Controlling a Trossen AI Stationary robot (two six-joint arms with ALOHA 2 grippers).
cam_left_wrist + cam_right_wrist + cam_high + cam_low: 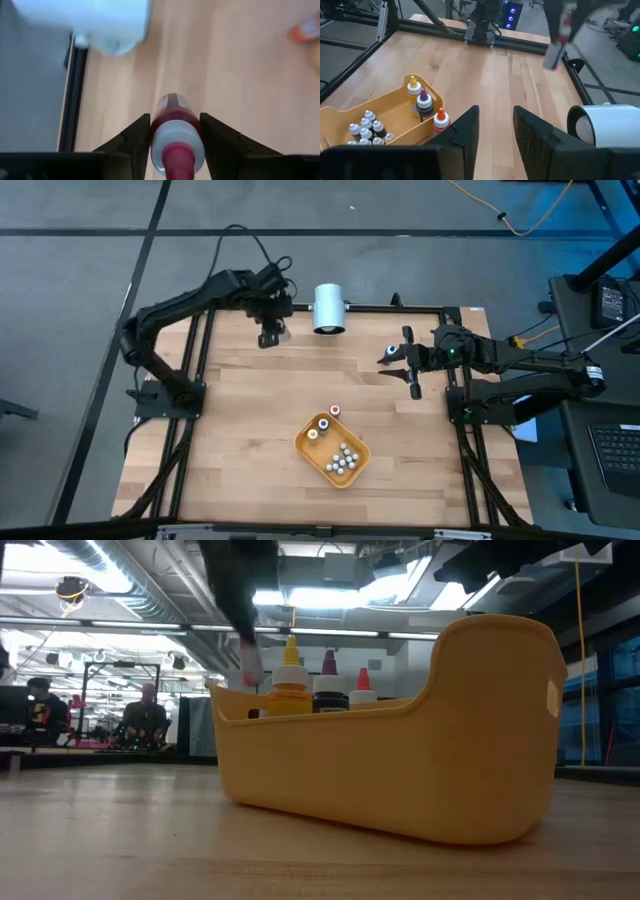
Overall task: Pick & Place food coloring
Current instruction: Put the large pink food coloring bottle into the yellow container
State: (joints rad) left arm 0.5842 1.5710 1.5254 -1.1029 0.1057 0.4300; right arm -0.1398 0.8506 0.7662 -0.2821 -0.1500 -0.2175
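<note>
left gripper jaws clamping a pink-capped food coloring bottle near the bench's far-left corner beside the white cylinder, right gripper hovering empty, jaws apart, other bottles sitting in the orange tray, no legible labels

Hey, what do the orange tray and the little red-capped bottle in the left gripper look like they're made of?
Orange tray: likely molded plastic; smooth, faintly glossy, rounded one-piece walls.
Red-capped bottle: probably soft translucent plastic, since the red liquid shows through its body; the cap looks like opaque plastic. The left gripper is shut on it.
</note>
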